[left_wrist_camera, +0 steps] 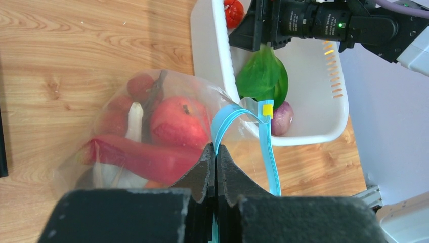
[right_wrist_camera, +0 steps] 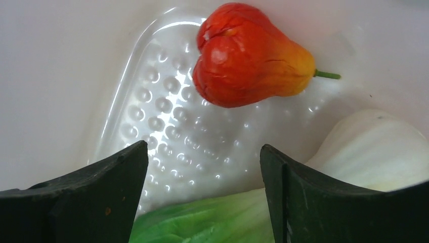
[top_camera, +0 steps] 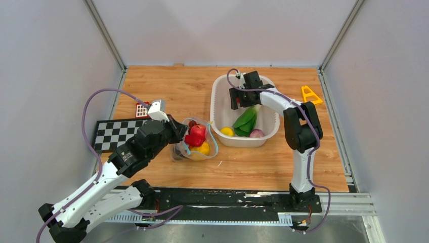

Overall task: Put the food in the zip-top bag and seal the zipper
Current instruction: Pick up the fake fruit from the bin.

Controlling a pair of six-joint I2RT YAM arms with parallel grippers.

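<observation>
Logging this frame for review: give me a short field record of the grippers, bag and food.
left gripper: shut on the zipper of the zip-top bag
right gripper: open inside the white basket, above a red-orange fruit
bag contents: red apple, other red pieces
basket contents: lemon, green leaf, purple piece
bag mouth: open

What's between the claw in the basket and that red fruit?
Just bare basket floor between the right gripper and red fruit, in the right wrist view.
</observation>
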